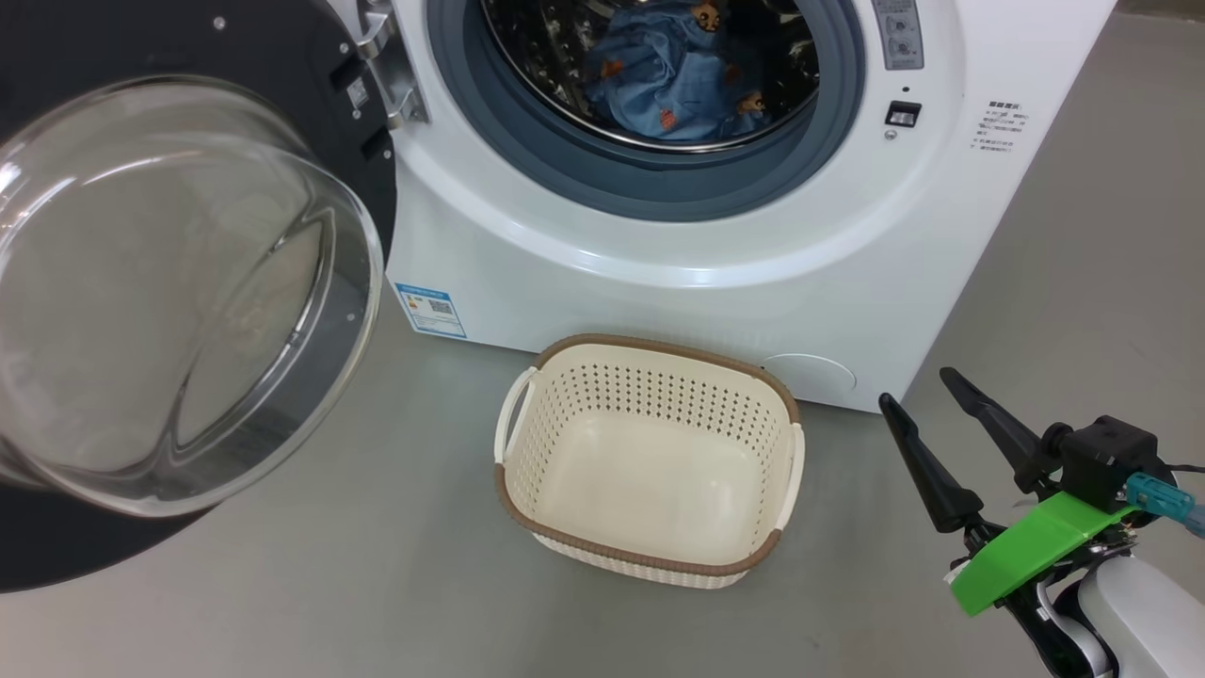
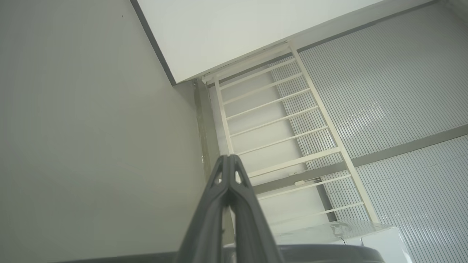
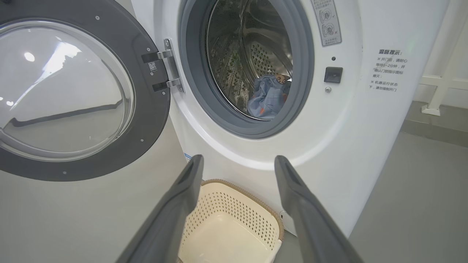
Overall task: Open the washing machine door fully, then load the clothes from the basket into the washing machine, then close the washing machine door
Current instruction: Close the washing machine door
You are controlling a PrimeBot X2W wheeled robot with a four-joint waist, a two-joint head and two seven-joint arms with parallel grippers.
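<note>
The white washing machine point(image 1: 678, 273) stands ahead with its round black door point(image 1: 179, 282) swung wide open to the left, glass bowl bulging toward me. Light blue clothes point(image 1: 673, 75) with orange bears lie inside the steel drum, also visible as clothes point(image 3: 268, 96) in the right wrist view. The cream basket point(image 1: 650, 377) sits on the floor before the machine with nothing in it. My right gripper point(image 1: 918, 391) hovers open to the basket's right, fingers spread and holding nothing. My left gripper point(image 2: 228, 159) is shut on nothing, fingers together, pointing at a wall and a white rack.
Grey floor point(image 1: 358, 574) surrounds the basket. The open door takes up the left side. A white ladder-like rack point(image 2: 278, 120) and ribbed grey wall panels point(image 2: 402, 91) lie beyond the left gripper. A white frame point(image 3: 438, 84) stands right of the machine.
</note>
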